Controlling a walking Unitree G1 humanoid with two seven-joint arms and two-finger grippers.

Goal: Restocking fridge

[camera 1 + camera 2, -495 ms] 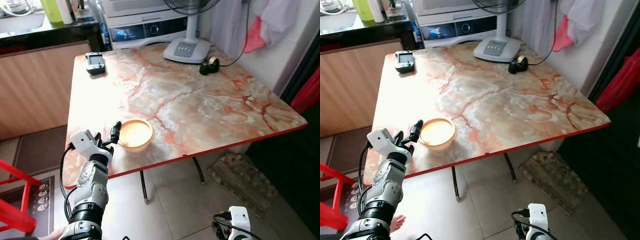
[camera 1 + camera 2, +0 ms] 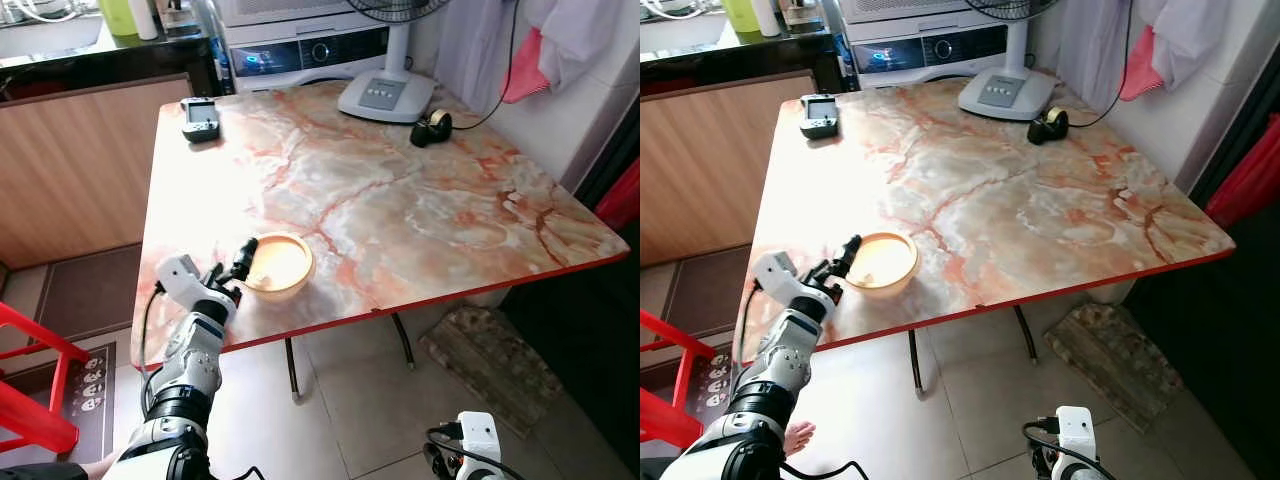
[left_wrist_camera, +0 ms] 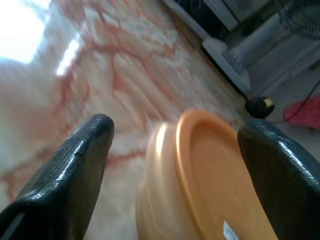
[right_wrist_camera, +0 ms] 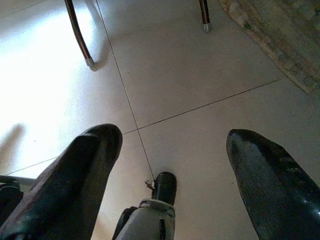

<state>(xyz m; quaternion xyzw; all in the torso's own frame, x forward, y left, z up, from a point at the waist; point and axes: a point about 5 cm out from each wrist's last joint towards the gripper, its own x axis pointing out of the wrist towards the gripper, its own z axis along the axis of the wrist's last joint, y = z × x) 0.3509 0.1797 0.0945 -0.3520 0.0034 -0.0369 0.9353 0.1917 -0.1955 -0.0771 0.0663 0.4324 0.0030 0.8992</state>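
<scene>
Sitting near front-left edge of marble table (image 2: 420, 200): lidded orange plastic container (image 2: 278, 265). Flanking its side, not touching: left gripper (image 3: 175, 150), fingers spread. Hanging idle over floor: right gripper (image 4: 170, 150), spread. Likely light, rigid, slick; gripping across sidewall under lid rim.

We see an orange-yellow bowl (image 2: 278, 265) at lower left, on a table (image 2: 420, 210) marbled in cream, pink and rust veins with a red edge. Our left gripper (image 2: 236, 275) has glossy black fingers; a red stool (image 2: 30, 385) sits at far left.
</scene>
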